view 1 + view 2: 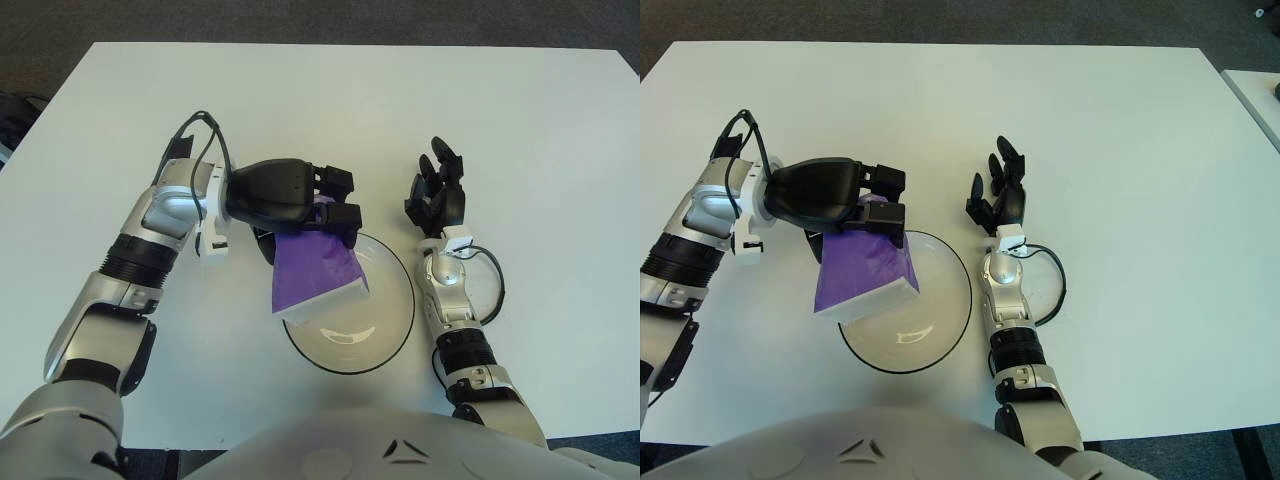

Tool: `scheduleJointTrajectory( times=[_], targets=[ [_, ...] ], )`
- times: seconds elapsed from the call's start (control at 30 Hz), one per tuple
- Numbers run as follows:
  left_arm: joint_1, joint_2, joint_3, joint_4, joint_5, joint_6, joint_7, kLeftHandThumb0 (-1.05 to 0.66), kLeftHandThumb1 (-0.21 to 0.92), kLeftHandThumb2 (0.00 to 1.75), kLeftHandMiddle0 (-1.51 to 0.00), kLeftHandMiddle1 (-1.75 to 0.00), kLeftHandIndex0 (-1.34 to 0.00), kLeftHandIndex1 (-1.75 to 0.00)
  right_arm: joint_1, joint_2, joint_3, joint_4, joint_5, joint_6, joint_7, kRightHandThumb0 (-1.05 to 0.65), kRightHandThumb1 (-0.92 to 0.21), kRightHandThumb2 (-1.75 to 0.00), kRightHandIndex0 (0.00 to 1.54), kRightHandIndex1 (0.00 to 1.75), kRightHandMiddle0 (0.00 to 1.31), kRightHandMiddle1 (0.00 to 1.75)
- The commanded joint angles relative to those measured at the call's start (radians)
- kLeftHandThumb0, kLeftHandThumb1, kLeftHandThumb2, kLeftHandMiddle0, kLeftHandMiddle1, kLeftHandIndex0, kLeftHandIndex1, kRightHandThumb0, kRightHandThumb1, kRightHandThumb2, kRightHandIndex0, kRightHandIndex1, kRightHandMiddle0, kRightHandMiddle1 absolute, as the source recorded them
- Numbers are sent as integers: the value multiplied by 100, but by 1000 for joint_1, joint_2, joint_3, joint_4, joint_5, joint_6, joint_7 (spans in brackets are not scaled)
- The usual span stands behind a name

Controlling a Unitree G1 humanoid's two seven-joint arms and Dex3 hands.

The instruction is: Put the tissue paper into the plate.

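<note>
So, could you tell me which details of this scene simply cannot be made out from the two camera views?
- Whether the tissue pack touches the plate: its lower edge overlaps the rim in both views.
- The left hand and its grip: the fingertips hide the pack's top.
- The plate's left rim, covered by the pack.
- Whether the right hand, right of the plate, touches the table.

No writing, label or number can be read anywhere here: not on the purple tissue pack [315, 270], the plate [385, 330] or the robot's arms.
</note>
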Motion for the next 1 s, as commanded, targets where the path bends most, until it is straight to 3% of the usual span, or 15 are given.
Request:
scheduleJointTrajectory(
  times=[0.0,0.4,0.97],
  targets=[
    [-10,-5,7,39,62,-30,65,0,18,146,-74,-167,-48,-175,131,6,-21,168,12,68,-4,-65,-92,-70,32,1,0,56],
    [-46,-31,-14,171,168,-100,182,0,18,146,-74,-168,-48,-175,139,13,-12,163,3,61,-10,-67,-92,-72,31,0,0,54],
    [-67,-28,-53,249,239,-100,253,0,18,146,-74,-168,-48,-175,145,23,5,157,-6,67,-24,-68,-92,-73,30,0,0,53]
  ],
)
